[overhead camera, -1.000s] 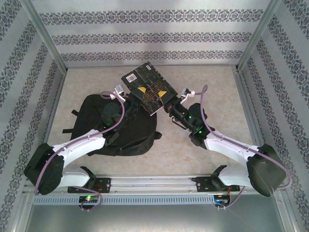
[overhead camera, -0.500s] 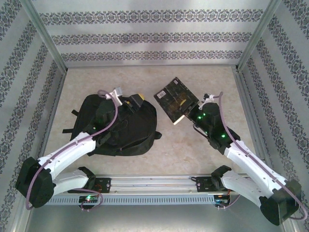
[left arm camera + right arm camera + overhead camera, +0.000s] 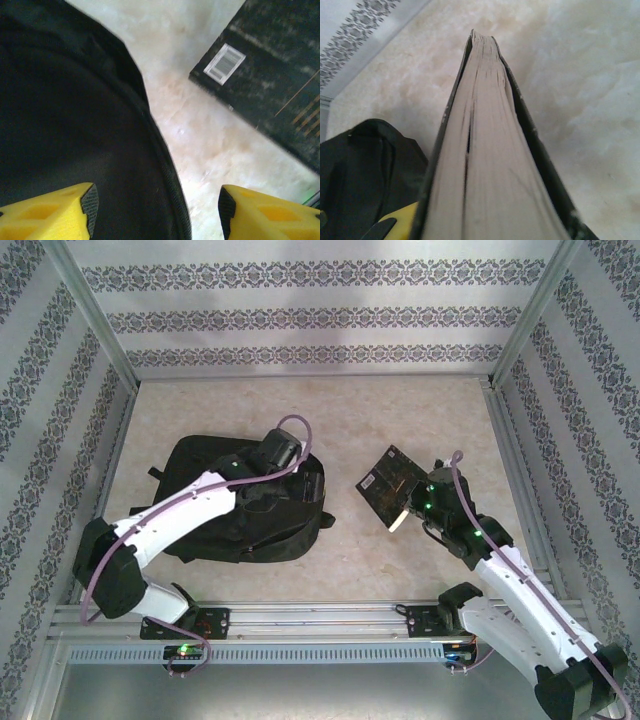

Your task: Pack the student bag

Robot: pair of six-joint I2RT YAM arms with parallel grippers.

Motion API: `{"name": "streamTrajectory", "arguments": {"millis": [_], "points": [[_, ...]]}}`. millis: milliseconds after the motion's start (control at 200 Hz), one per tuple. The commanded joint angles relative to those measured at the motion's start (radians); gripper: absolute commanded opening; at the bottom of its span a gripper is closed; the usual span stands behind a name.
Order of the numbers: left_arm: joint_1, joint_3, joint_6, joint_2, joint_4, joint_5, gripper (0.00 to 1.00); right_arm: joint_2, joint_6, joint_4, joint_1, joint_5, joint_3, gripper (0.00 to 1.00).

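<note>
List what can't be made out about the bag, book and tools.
- Backpack opening: top view, left arm covers it; zip state unclear.
- Book title: too small in top view; blurred and cut off in left wrist view.
- Right tool grip: right wrist view, book's pages hide most of both fingers.

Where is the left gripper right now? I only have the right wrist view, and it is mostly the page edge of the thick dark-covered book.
Observer: From above, the left gripper hangs over the far right part of the large soft black fabric backpack.
Operator: Is it open?
Observer: Yes. In the left wrist view its yellow fingers stand wide apart, gripping nothing, with the backpack's edge below them.
Operator: Is my book clear of the backpack?
Observer: From above, the thick dark-covered book, held by the right gripper, is to the right of the backpack, with bare table showing between them.
</note>
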State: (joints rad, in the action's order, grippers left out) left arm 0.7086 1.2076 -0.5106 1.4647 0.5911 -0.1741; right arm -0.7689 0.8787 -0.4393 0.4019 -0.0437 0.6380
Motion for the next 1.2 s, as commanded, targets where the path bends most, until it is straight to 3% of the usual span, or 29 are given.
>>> {"name": "streamTrajectory", "arguments": {"millis": [0,170,450,565,814,994,1194], "points": [[0.045,0.083,0.104,0.047,0.183,0.071,0.63,0.018,0.002,0.026,-0.014,-0.012,-0.006,0.00],[0.105,0.189,0.107,0.153,0.304,0.146,0.62,0.014,0.020,0.011,-0.019,-0.023,-0.010,0.00],[0.155,0.247,0.110,0.249,0.327,0.177,0.63,0.032,0.032,0.024,-0.027,-0.009,-0.044,0.00],[0.158,0.250,0.115,0.261,0.322,0.195,0.51,0.038,0.034,0.022,-0.033,0.003,-0.051,0.00],[0.157,0.219,0.135,0.210,0.306,0.214,0.00,0.063,0.010,0.010,-0.051,0.021,-0.035,0.00],[0.144,0.206,0.122,0.087,0.326,0.239,0.00,0.063,-0.044,0.055,-0.052,0.154,0.008,0.00],[0.088,0.127,0.065,-0.160,0.319,0.220,0.00,0.062,-0.087,0.146,-0.048,0.362,0.074,0.00]]}}
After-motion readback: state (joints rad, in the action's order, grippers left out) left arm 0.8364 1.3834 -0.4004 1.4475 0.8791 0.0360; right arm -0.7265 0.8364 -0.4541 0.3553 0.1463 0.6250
